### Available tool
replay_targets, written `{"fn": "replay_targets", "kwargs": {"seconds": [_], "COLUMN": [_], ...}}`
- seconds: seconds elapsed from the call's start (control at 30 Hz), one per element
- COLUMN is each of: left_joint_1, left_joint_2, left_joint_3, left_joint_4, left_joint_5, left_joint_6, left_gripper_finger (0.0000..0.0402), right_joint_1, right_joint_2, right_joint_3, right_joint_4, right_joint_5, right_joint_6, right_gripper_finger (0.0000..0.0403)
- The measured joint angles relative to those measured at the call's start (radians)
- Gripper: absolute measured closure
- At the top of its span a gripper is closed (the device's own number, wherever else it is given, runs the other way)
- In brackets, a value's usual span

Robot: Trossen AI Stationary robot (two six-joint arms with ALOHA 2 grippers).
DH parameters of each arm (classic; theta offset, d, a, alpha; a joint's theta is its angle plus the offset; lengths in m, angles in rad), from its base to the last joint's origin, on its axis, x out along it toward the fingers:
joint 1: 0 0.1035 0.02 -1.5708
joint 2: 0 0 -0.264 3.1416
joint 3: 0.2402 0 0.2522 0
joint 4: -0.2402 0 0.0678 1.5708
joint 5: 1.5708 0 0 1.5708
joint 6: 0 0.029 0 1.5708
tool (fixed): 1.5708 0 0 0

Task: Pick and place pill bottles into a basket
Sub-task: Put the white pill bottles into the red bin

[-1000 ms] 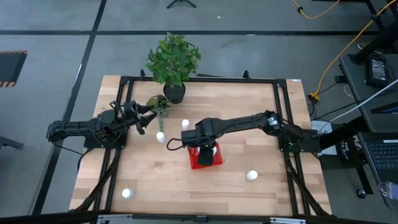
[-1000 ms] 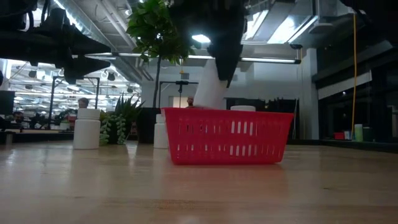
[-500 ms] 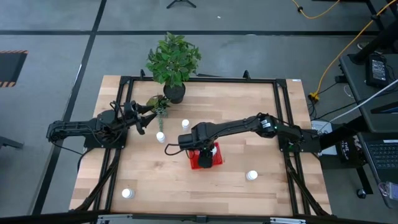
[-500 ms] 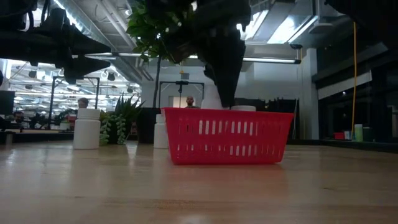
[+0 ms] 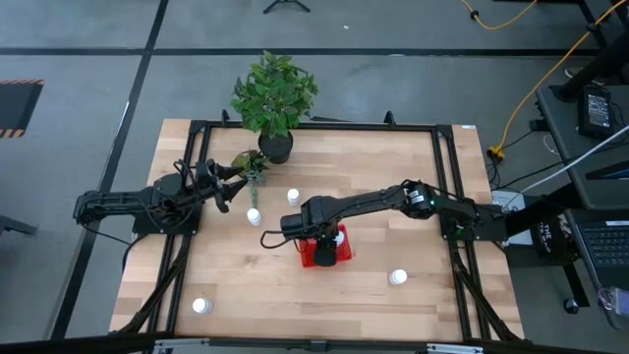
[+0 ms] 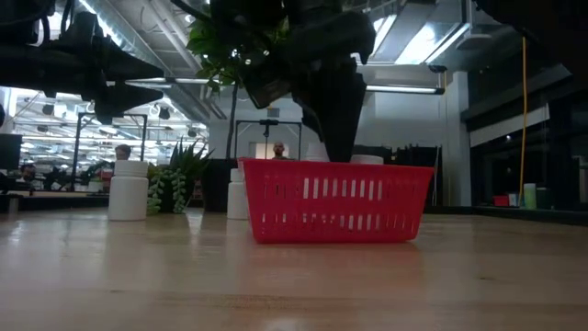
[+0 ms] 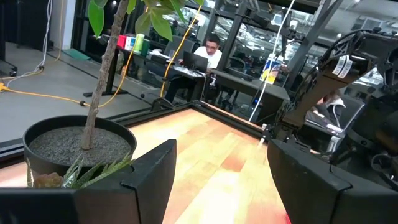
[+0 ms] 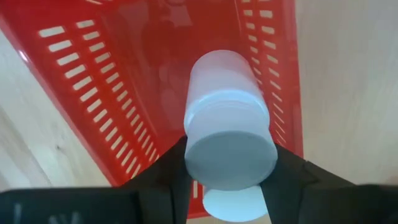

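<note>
One pill bottle (image 8: 229,143) showed pinched in my right hand (image 8: 227,171) above the basket (image 8: 124,99); overhead, my arm hid it.

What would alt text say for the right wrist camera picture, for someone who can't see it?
The right end effector grips a white pill bottle between its two dark fingers, holding it over the inside of a red slotted basket. Another white bottle cap shows just beneath it, and the pale wooden table lies on both sides.

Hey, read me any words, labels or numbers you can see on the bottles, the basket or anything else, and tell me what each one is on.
No text can be read anywhere.
The pill bottle in the right gripper: plain white.
The red basket: no lettering.
</note>
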Motion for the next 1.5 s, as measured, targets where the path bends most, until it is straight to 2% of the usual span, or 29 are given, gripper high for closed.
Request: {"fn": "replay_targets", "kwargs": {"seconds": [0.13,0.3,0.37,0.67,0.8,0.93,1.13,1.27,1.37,1.5], "left_joint_1": [0.0,0.0,0.0,0.0,0.0,0.0,0.0,0.0,0.0,0.0], "left_joint_2": [0.0,0.0,0.0,0.0,0.0,0.0,0.0,0.0,0.004,0.009], "left_joint_3": [0.0,0.0,0.0,0.0,0.0,0.0,0.0,0.0,0.0,0.0], "left_joint_4": [0.0,0.0,0.0,0.0,0.0,0.0,0.0,0.0,-0.002,-0.007], "left_joint_5": [0.0,0.0,0.0,0.0,0.0,0.0,0.001,0.006,0.027,0.058], "left_joint_6": [0.0,0.0,0.0,0.0,0.0,0.0,0.0,0.0,0.0,0.0], "left_gripper_finger": [0.0155,0.0155,0.0155,0.0155,0.0155,0.0155,0.0155,0.0155,0.0155,0.0155], "right_joint_1": [0.0,0.0,0.0,0.0,-0.001,-0.01,-0.048,-0.06,-0.023,0.082], "right_joint_2": [0.0,0.0,0.0,0.0,-0.002,-0.002,-0.094,-0.168,-0.247,-0.378], "right_joint_3": [0.0,0.0,0.0,0.003,0.056,0.153,0.151,0.145,0.129,0.097], "right_joint_4": [0.0,0.001,0.002,-0.006,-0.043,-0.099,-0.076,-0.095,-0.096,-0.092], "right_joint_5": [0.001,0.001,0.001,0.002,0.007,0.072,0.187,0.282,0.337,0.447], "right_joint_6": [-0.013,-0.015,-0.015,-0.01,-0.011,-0.011,0.029,0.12,0.181,0.202], "right_gripper_finger": [0.0256,0.0191,0.0178,0.0169,0.0167,0.0167,0.0167,0.0166,0.0166,0.0166]}}
